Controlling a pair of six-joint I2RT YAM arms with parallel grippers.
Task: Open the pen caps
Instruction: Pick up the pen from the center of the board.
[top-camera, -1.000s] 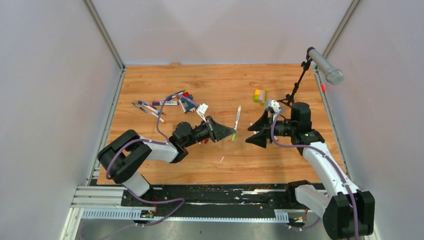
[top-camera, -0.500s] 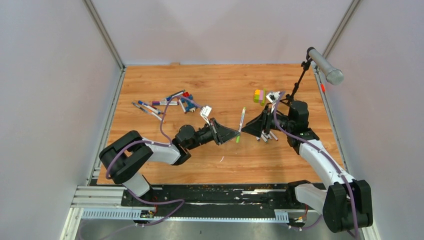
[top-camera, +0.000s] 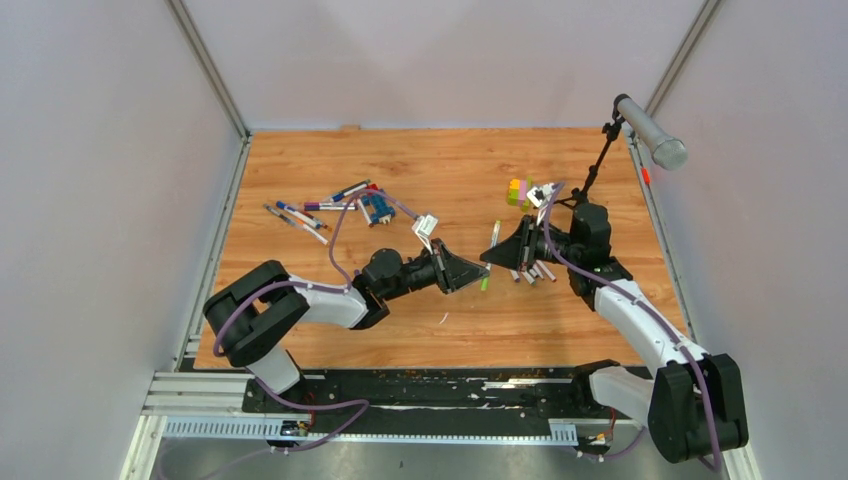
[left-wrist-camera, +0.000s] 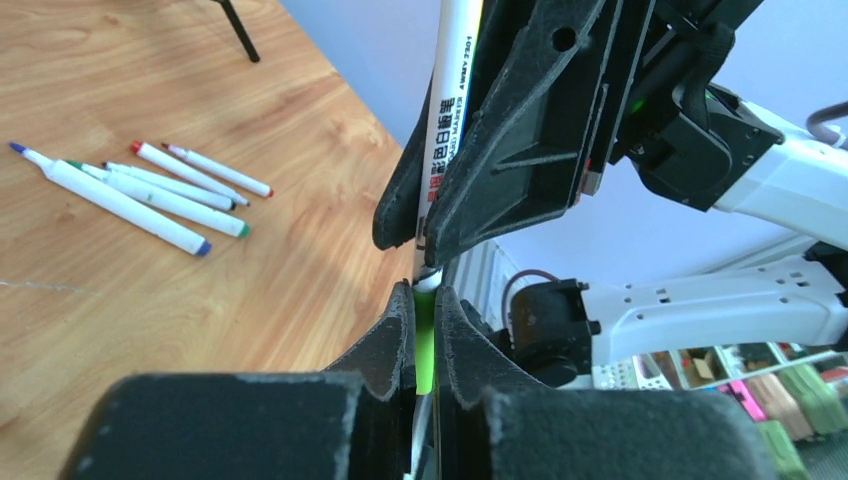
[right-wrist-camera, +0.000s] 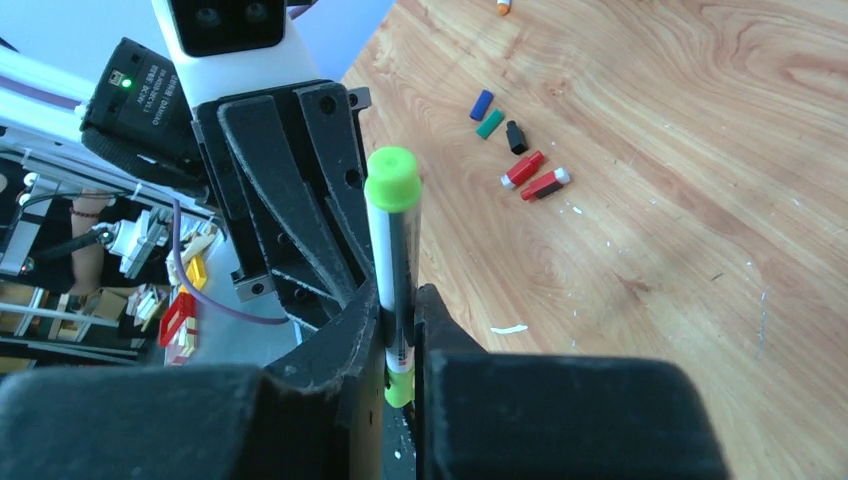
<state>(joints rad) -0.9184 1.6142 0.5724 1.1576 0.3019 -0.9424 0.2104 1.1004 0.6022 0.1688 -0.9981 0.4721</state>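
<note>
Both grippers meet over the table's middle on one white-barrelled pen (top-camera: 492, 248). My left gripper (left-wrist-camera: 424, 292) is shut on the pen's bright green end piece (left-wrist-camera: 425, 345). Just above it, my right gripper (right-wrist-camera: 401, 296) is shut on the white barrel (right-wrist-camera: 387, 250). In the right wrist view a green pen cap (right-wrist-camera: 392, 178) tops the pen above my fingers, and another green bit (right-wrist-camera: 398, 386) shows low between them. Several loose pen caps (right-wrist-camera: 515, 150) in blue, green, black and red lie on the wood. More pens (top-camera: 318, 210) are piled at the back left.
Several uncapped pens (top-camera: 536, 270) lie under the right arm, also in the left wrist view as pens (left-wrist-camera: 150, 195). A blue-and-red brick figure (top-camera: 376, 207) sits by the pile. A yellow-green-pink block stack (top-camera: 519, 190) and a microphone stand (top-camera: 598, 165) stand back right.
My right gripper swung left to the pen and shut on its barrel; it stood open before. My left arm carried the pen slightly right and toward the near edge.
</note>
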